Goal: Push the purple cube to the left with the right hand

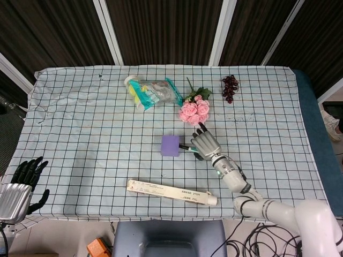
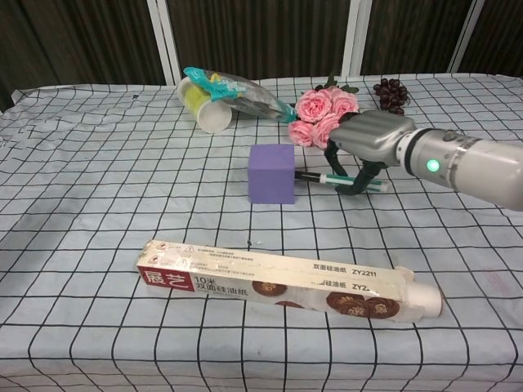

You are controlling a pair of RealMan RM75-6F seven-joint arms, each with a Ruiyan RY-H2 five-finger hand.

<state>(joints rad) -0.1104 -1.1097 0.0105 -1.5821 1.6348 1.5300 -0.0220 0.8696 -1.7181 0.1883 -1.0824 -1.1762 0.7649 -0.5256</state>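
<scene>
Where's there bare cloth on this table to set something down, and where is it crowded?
Bare cloth lies left of the purple cube, between the bag of cups at the back and the long box in front. The right side past the grapes is bare too. It is crowded around the roses, cube and right hand.

Checked tablecloth [image 1: 80,123] with the purple cube [image 1: 170,145] near its centre. The right hand [image 1: 206,144] lies just right of the cube, a thin green-and-white pen [image 1: 188,148] reaching from beneath it to the cube's side. Pink roses [image 1: 194,110] sit just beyond; grapes [image 1: 230,88], a wrapped cup bundle [image 1: 153,91] further back. A long box [image 1: 171,192] lies nearer. Left hand [image 1: 21,182], fingers apart, at the table's edge.
</scene>
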